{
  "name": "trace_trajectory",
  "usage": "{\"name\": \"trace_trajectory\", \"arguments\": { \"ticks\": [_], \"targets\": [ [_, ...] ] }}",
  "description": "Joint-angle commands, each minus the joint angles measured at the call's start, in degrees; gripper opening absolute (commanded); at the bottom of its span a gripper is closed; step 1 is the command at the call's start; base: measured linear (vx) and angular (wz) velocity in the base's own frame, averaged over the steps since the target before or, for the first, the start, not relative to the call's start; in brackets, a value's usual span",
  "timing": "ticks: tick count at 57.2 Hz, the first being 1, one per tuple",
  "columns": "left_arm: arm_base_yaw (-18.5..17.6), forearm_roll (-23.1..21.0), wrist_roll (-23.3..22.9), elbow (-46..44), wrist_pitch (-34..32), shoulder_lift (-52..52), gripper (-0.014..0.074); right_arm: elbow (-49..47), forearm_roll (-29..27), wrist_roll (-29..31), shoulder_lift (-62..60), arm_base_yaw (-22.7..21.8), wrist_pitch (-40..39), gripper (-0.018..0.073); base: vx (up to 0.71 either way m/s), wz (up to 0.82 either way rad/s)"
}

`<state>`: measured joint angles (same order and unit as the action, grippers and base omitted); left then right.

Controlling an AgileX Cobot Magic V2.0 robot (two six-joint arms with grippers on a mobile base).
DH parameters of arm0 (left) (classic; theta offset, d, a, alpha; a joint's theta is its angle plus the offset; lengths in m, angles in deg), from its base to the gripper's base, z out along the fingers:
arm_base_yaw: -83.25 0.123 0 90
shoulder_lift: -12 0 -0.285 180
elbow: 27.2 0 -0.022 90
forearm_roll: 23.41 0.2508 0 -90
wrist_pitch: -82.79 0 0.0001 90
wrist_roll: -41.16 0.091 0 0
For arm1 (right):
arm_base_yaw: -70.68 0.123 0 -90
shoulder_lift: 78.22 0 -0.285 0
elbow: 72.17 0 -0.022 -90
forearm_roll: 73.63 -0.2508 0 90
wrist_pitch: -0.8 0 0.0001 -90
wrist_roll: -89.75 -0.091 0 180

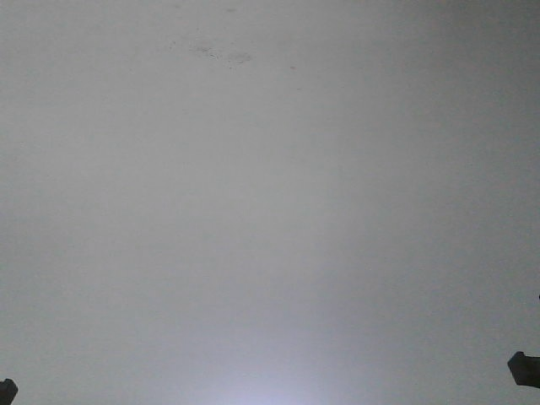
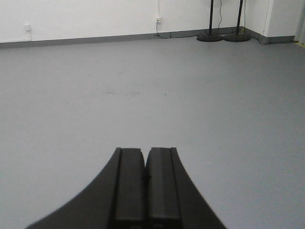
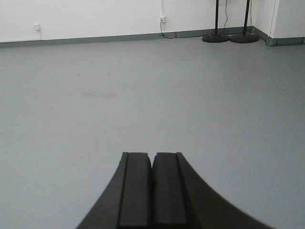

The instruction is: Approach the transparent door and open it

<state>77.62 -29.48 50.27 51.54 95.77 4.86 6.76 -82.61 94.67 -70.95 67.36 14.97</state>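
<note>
No transparent door in sight yet, just floor (image 2: 143,95) and wall (image 2: 95,16). Left gripper (image 2: 145,151) and right gripper (image 3: 152,156) both pressed together, empty, probably tucked for driving.

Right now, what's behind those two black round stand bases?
White wall and grey skirting sit behind the stand bases, with a thin cable. The poles hide strips of that wall.

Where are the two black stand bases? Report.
In both wrist views the stand bases sit at upper right, against the skirting, right of the wall socket.
</note>
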Motion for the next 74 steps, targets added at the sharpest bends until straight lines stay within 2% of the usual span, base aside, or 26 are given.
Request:
{"name": "trace_trajectory", "arguments": {
  "ticks": [1,74],
  "targets": [
    [-0.1,-0.3,-0.4,-1.1,-4.6,0.8,0.0003,0.2,0.0,0.3,-0.9,-0.3,-4.6,-0.0004,0.00,0.00],
    [-0.1,-0.3,-0.4,-1.1,-4.6,0.8,0.0003,0.2,0.0,0.3,-0.9,-0.3,-4.6,-0.0004,0.03,0.03]
  ]
}}
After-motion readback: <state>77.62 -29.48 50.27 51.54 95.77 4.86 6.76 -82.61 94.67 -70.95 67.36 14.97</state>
